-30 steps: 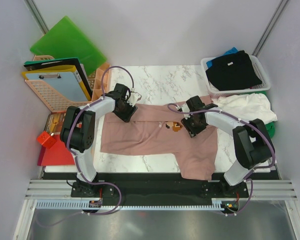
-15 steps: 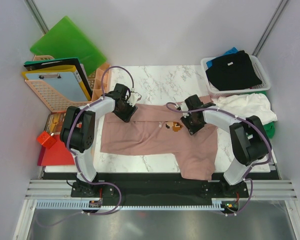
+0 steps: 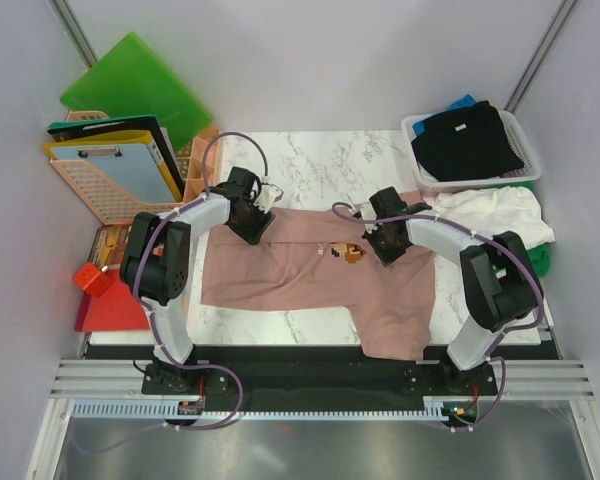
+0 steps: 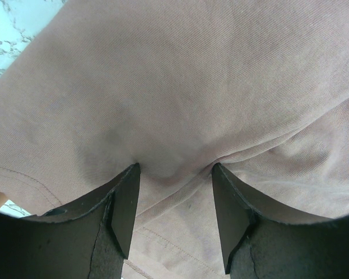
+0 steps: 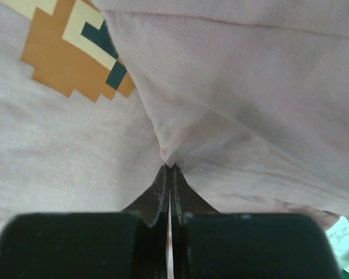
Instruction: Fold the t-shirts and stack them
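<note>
Right wrist: pink t-shirt [image 5: 250, 87], orange pixel print [image 5: 75, 52].

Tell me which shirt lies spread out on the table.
The pink shirt; the black shirt sits in the basket, the white shirt lies bunched beside it.

No readable words or numbers anywhere. Only a letterless pixel print [image 5: 70, 52] on the pink t-shirt [image 5: 267, 104], ahead-left of the right gripper [image 5: 169, 167].
</note>
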Robot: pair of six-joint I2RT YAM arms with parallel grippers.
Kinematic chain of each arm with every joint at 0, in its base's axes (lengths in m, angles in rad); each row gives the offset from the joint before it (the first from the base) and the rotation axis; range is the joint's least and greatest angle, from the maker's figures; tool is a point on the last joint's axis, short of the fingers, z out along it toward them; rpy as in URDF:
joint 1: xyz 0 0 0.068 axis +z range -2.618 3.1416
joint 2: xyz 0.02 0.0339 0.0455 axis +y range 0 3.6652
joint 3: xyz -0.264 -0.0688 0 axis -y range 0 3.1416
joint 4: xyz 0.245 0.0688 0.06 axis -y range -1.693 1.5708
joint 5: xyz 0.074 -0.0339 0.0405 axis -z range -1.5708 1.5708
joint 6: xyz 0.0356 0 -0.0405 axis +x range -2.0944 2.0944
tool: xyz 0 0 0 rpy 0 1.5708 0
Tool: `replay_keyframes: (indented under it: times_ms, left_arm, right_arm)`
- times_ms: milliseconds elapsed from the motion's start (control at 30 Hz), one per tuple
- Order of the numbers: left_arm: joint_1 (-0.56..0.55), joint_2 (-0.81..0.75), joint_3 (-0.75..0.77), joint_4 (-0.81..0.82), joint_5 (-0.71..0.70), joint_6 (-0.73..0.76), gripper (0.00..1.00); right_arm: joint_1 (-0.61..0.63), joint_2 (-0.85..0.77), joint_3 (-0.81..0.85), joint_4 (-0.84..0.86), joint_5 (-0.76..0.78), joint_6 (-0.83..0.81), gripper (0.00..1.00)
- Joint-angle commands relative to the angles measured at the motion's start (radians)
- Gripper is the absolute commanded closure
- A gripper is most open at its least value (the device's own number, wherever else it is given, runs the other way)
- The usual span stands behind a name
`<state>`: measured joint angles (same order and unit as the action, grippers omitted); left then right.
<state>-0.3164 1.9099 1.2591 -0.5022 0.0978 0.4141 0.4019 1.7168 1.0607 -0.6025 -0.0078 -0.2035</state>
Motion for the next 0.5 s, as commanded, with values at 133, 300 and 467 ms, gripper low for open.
replay_keyframes:
  times_ms: [133, 300, 467]
  left_arm:
    - [-0.01, 0.055, -0.046, -0.09, -0.026, 0.051, 0.4]
    - [-0.01, 0.055, -0.047, -0.088, -0.032, 0.054, 0.4]
    - [-0.012, 0.055, -0.046, -0.09, -0.03, 0.054, 0.4]
  right_arm:
    - [0.002, -0.111, 0.074, -0.072, -0.081, 0.016, 1.0]
    - [0.008, -0.132, 0.093, -0.124, -0.155, 0.036, 1.0]
    - [0.011, -0.141, 0.067, -0.155, -0.198, 0.052, 1.0]
